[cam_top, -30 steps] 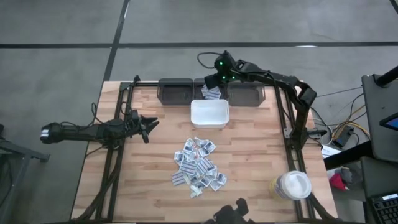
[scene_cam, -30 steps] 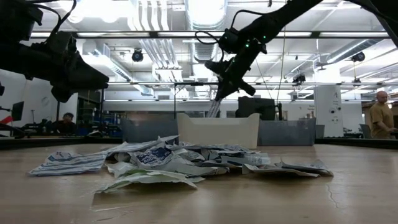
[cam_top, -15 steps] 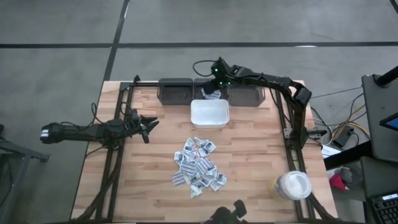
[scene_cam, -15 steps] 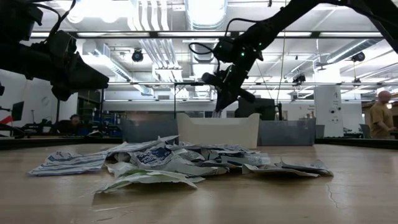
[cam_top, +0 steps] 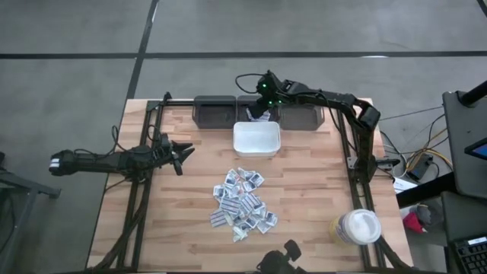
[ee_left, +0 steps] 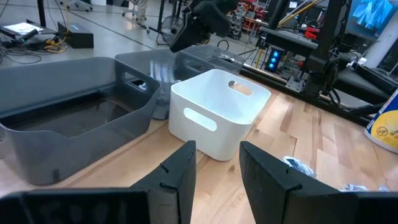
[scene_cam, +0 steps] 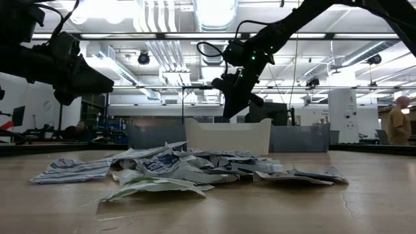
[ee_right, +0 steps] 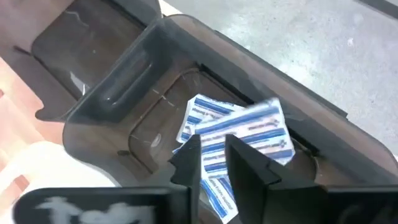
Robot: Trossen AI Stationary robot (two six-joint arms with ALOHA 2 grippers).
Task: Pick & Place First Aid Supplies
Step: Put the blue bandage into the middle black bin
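A wooden table [cam_top: 304,190] holds one white bin [cam_top: 256,140], used here as the landmark. Behind it, along the table's far edge, stand three dark grey bins in a row: the left grey bin [cam_top: 214,111], the middle grey bin [ee_right: 155,106] and the right grey bin [cam_top: 303,116].

The right gripper [cam_top: 257,113] hovers over the middle grey bin, just behind the white bin. Its fingers [ee_right: 245,171] are parted, with a white-and-blue striped sachet [ee_right: 249,134] between and in front of them; whether they grip it cannot be told. At least one more sachet [ee_right: 198,115] lies on that bin's floor beneath it.

In front of the white bin, towards the near edge, a loose pile of sachets [cam_top: 243,202] lies on the wood, roughly fifteen to twenty, overlapping too much to count exactly.

The left gripper [cam_top: 181,154] waits well to the left of the white bin, jaws apart and empty.

One white round lidded tub [cam_top: 356,227] stands far right of the pile.
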